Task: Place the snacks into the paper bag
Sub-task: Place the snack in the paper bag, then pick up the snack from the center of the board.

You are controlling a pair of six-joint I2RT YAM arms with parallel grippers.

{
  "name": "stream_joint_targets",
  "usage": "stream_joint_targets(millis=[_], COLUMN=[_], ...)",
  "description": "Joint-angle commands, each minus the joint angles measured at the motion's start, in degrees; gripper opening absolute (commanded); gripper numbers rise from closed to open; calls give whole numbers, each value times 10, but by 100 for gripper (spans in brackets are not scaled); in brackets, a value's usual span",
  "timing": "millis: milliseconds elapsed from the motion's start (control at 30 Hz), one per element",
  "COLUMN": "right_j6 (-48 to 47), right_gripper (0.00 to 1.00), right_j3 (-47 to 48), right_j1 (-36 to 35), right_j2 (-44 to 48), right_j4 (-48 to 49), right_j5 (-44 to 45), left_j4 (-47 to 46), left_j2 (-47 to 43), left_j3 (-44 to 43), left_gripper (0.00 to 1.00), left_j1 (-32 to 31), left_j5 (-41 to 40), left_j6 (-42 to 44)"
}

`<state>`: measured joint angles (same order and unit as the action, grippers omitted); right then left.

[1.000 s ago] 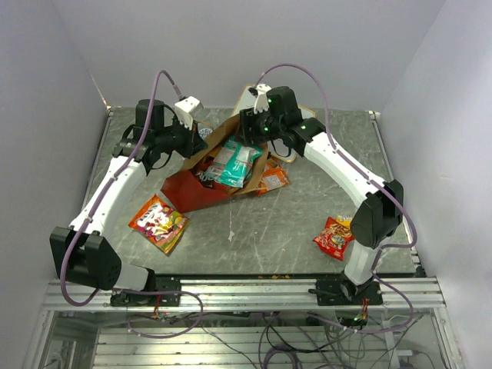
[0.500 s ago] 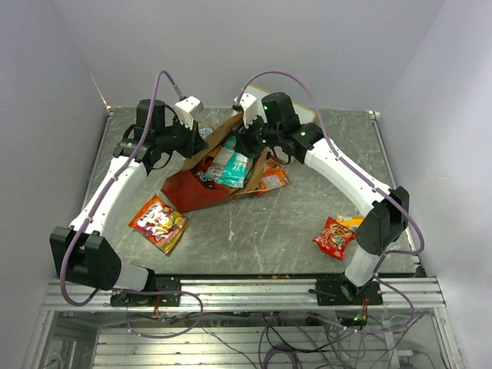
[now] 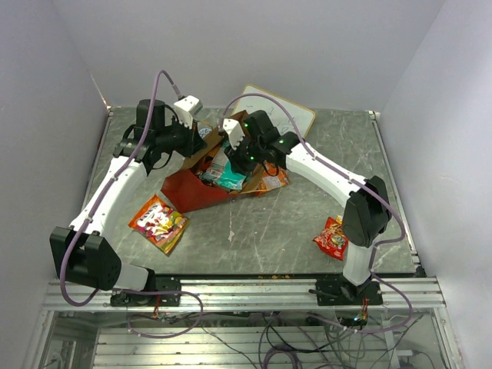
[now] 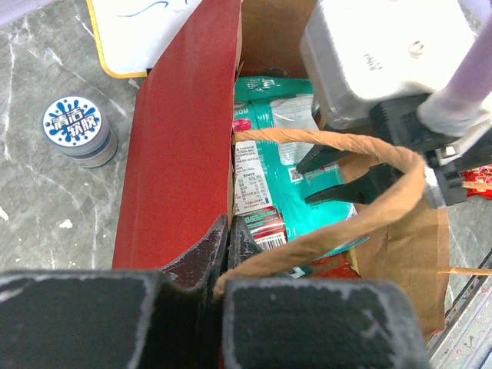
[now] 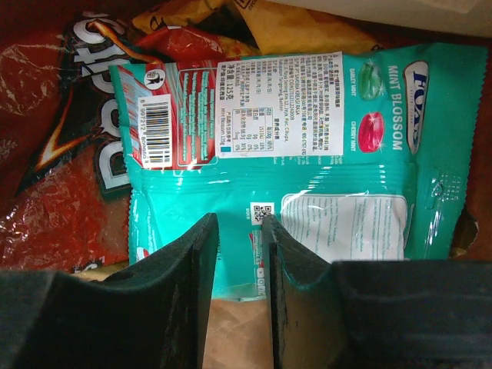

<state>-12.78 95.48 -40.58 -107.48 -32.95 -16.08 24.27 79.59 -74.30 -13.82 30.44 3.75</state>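
Note:
The paper bag (image 3: 188,192), red outside and brown inside, lies tilted with its mouth toward the back. My left gripper (image 3: 200,141) (image 4: 228,228) is shut on the bag's red side wall at the rim, beside a brown loop handle (image 4: 346,223). My right gripper (image 3: 233,160) (image 5: 238,223) reaches into the mouth, its jaws a narrow gap apart just over a teal packet (image 5: 307,200) (image 4: 269,154), with nothing between them. A red chip bag (image 5: 61,177) and a yellow packet (image 5: 307,31) lie inside too. Outside lie an orange packet (image 3: 274,181), a red-orange packet (image 3: 157,223) and a red packet (image 3: 330,240).
A white writing board (image 3: 270,108) (image 4: 146,31) leans at the back behind the bag. A small round tin (image 4: 77,129) sits on the table left of the bag. The right arm's elbow (image 3: 365,215) hangs over the red packet.
My right gripper has moved left and down into the bag's mouth, its jaws narrowing, and the writing board behind it now shows. The left arm and bag have not moved.

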Motion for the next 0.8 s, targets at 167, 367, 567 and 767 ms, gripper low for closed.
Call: stream_joint_targets(millis=[167,367,567,767], right_j6=[-44,-71,-93,-147], right_gripper=[36,48,55,59], right_j3=[47,45,-26,-86], right_j1=[3,34,118,244], right_j2=[23,92,212,332], right_j4=[-10,-12,-24,-83], right_j5=[-19,-53,-154,-187], left_j4=[-26,-25,-19,-35], left_j2=[-8,-2,7,-7], left_j3=[1,-3,-10,4], left_gripper=[7,7,7,7], left_j1=[-3,-3,-2,-2], left_j5=[-33,-57,-70,-65], left_j6=[-3,-5,-13,-7])
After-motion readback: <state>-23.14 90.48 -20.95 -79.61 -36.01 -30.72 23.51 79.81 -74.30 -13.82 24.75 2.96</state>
